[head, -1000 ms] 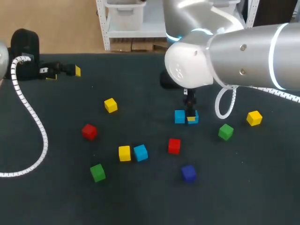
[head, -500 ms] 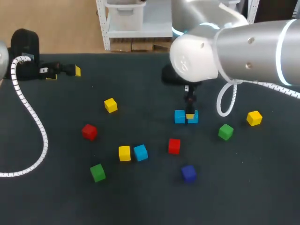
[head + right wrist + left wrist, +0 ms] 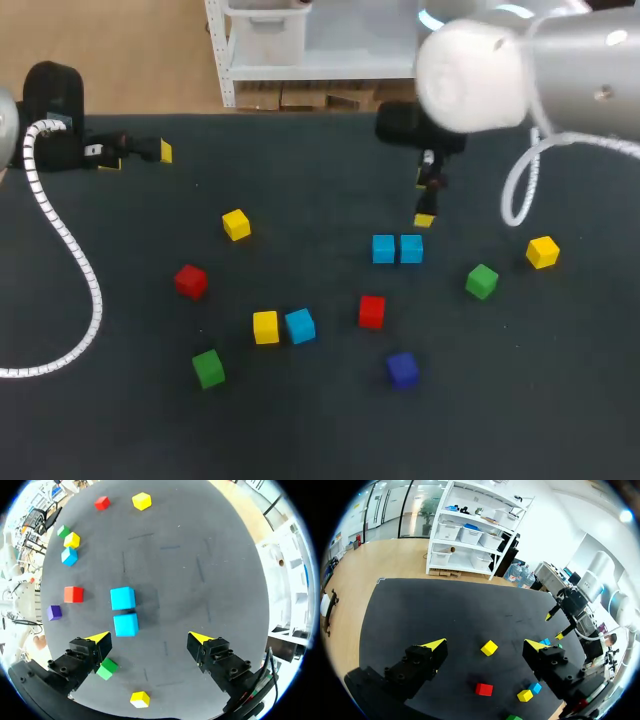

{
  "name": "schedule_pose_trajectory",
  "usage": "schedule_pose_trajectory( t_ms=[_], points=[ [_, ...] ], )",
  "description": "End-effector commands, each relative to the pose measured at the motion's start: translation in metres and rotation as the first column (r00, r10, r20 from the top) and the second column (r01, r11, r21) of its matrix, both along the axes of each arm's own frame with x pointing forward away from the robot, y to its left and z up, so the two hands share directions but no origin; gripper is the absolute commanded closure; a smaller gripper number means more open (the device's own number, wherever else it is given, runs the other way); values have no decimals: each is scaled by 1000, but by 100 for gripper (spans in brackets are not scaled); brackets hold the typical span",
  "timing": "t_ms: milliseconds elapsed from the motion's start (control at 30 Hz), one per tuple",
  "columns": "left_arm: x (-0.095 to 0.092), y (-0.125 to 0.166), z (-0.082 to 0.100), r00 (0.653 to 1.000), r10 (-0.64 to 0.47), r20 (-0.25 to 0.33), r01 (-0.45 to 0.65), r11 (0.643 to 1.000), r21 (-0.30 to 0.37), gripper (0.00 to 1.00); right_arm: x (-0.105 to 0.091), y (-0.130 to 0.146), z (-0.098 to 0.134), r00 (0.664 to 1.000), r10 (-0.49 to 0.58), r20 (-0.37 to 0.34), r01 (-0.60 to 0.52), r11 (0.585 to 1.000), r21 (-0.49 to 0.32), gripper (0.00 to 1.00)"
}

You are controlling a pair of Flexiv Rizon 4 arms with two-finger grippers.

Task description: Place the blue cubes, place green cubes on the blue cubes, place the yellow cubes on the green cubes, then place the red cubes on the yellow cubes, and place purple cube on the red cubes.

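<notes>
Lifted up and back, right gripper (image 3: 150,639) hangs open and empty. 2 blue cubes (image 3: 383,249) sit side by side, a narrow gap between them. Base begun; 3rd blue cube (image 3: 300,325) waits nearer the front.

Bright, even room light, with only soft shadows.

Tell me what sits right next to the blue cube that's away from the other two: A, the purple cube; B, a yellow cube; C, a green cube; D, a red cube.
B: in the head view a yellow cube lies directly beside the lone blue cube, with the blue pair apart from them.
</notes>
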State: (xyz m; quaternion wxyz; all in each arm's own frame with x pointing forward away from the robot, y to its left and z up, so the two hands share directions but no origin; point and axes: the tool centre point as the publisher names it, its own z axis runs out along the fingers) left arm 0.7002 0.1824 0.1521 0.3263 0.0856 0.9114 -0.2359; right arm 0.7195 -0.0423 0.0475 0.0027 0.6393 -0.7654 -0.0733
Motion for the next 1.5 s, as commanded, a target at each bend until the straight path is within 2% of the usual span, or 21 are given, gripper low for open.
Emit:
schedule_pose_trajectory(
  t_ms=[33, 400, 600, 700, 767, 800, 1433, 1500],
  points=[
    [0, 2, -1, 1000, -6, 6, 6, 1000, -9, 0, -15, -23, 16, 998, -29, 61, 23, 996, 86, 0],
    [0, 2, -1, 1000, -6, 6, 6, 1000, -9, 0, -8, -55, 43, 986, -138, 96, 119, 977, 179, 0],
    [0, 2, -1, 1000, -6, 6, 6, 1000, -9, 0, -9, -61, 56, 973, -191, 129, 156, 959, 238, 0],
    [0, 2, -1, 1000, -6, 6, 6, 1000, -9, 0, -9, -59, 59, 974, -182, 135, 147, 961, 235, 0],
    [0, 2, -1, 1000, -6, 6, 6, 1000, -9, 0, -8, -56, 58, 978, -171, 117, 146, 969, 198, 0],
    [0, 2, -1, 1000, -6, 6, 6, 1000, -9, 0, -6, -57, 57, 971, -204, 126, 180, 967, 182, 0],
    [0, 2, -1, 1000, -6, 6, 6, 1000, -9, 0, -6, -57, 57, 971, -204, 126, 180, 967, 182, 0],
    [0, 2, -1, 1000, -6, 6, 6, 1000, -9, 0, -6, -57, 57, 970, -210, 125, 179, 959, 220, 0]
  ],
)
